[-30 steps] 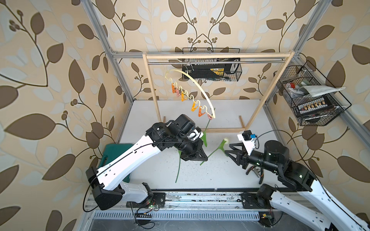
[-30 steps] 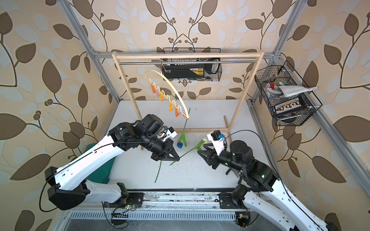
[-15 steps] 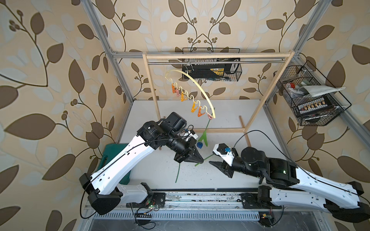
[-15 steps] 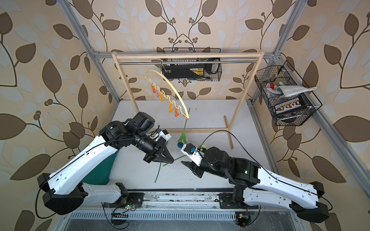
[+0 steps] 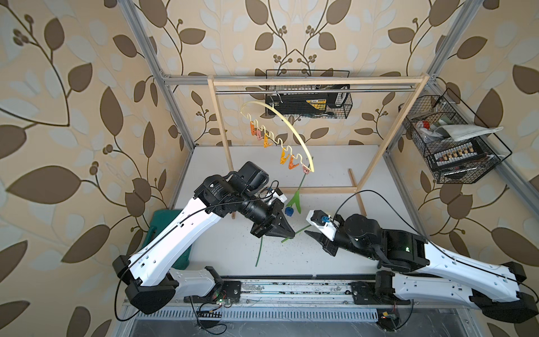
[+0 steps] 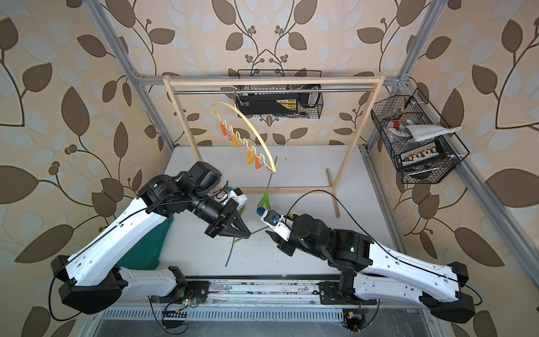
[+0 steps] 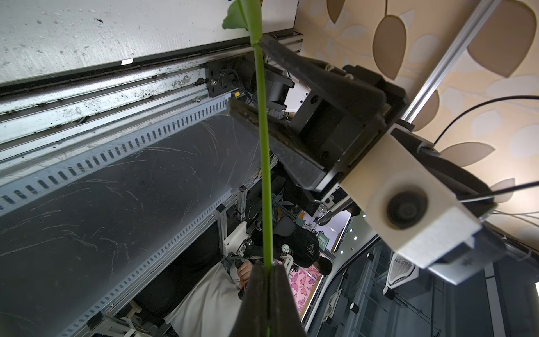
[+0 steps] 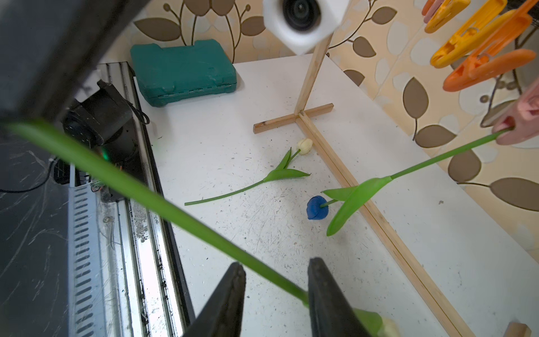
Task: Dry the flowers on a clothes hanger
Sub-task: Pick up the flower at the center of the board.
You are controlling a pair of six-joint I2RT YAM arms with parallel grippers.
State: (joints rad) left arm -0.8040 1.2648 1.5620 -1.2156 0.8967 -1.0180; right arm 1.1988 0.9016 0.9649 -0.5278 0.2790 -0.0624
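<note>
White speckled tabletop (image 5: 320, 163), three thin-stemmed tulips (image 8: 280, 172) near curved cream hanger (image 5: 295, 130).
Left claw (image 7: 267, 267) pinches one smooth green stem (image 7: 262, 146); right claw (image 8: 275, 262) gapes around it.

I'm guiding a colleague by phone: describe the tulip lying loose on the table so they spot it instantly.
Find the wooden rack on the white table and follow its floor bar: the tulip lies flat beside it, cream head next to the bar. It alone lies loose; the blue tulip hangs from a pink clothespin and the other cream tulip is clamped in the left gripper.
</note>
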